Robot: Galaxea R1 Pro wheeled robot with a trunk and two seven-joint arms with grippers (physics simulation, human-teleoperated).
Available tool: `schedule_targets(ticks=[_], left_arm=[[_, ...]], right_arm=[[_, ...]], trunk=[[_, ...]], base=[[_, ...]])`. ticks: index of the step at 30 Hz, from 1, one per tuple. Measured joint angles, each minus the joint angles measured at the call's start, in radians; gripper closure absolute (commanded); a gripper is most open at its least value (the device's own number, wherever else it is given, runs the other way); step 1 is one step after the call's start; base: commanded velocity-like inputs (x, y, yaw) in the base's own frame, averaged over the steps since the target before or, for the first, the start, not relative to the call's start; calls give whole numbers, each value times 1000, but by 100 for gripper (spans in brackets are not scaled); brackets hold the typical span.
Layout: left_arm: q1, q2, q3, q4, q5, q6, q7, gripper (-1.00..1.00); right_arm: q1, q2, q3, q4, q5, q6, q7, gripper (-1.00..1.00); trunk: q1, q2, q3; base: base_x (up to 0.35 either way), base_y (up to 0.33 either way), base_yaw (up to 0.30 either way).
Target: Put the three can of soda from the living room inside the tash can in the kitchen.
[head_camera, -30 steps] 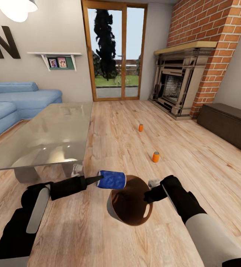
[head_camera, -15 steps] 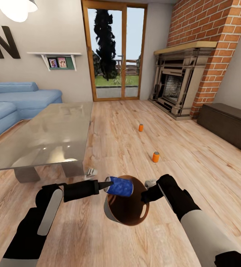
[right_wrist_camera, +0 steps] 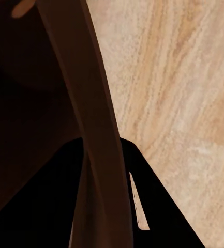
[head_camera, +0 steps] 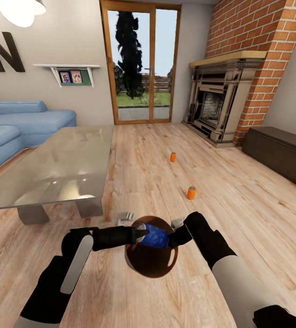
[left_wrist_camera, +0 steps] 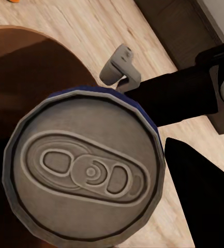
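Left gripper [head_camera: 141,233] pinches dark blue soda can [head_camera: 156,236] over mouth of round grey, brown-lined bin [head_camera: 150,264] — not yet released. Right gripper [head_camera: 177,230] clamps bin rim. Two orange cans [head_camera: 191,192] [head_camera: 173,157] left on wood floor — kitchen trip pending.

The dark blue soda can [head_camera: 157,236] lies tipped on its side over the mouth of the trash can [head_camera: 136,265] — brown inside, held above the floor. Two orange cans [head_camera: 191,192] [head_camera: 173,157] stand upright on the wood floor, well apart.

Wood floor [head_camera: 239,214], blue sofa [head_camera: 15,127], glass table [head_camera: 52,168], brick fireplace [head_camera: 220,105], glass doors [head_camera: 141,64].
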Motion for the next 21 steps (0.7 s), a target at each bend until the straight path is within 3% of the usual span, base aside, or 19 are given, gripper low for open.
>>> schedule_targets(ticks=[2,4,5,7,12,14,16,18,19,21], left_arm=[[-1,-12,-26,-1,-16,-2,29,100],[-1,-14,-37,-1,-1,0,53,100],[0,-15,-43,-1,23,0,83,100],[0,-17,-49,-2,42,0,110,100],[1,-23,-71,-5,41,0,161,100],[1,-25,-79,-9,57,0,194,100],[1,-26,-86,-10,-15,-1,226,100],[1,-26,-100,-11,-5,0,257,100],[1,-26,-110,-12,-6,0,282,100],[2,-26,-119,-13,-4,0,304,100]], right_arm=[[0,4,0,5,32,-7,-3,100],[-1,4,-1,10,45,-11,-4,100],[-1,4,-1,12,53,-13,-5,100],[-1,5,-1,13,50,-12,-17,100],[-1,6,0,26,47,-10,-40,100],[-1,6,1,27,45,-9,-50,100],[-1,6,1,9,60,-9,-7,100],[-1,7,1,8,-40,7,2,100],[-1,7,1,8,-57,7,2,100],[-1,7,1,9,-2,3,-2,100]], trunk=[[0,0,0],[0,0,0],[0,0,0],[0,0,0],[0,0,0],[0,0,0],[0,0,0],[0,0,0],[0,0,0],[0,0,0]], base=[[0,0,0],[0,0,0],[0,0,0],[0,0,0],[0,0,0],[0,0,0],[0,0,0],[0,0,0],[0,0,0],[0,0,0]])
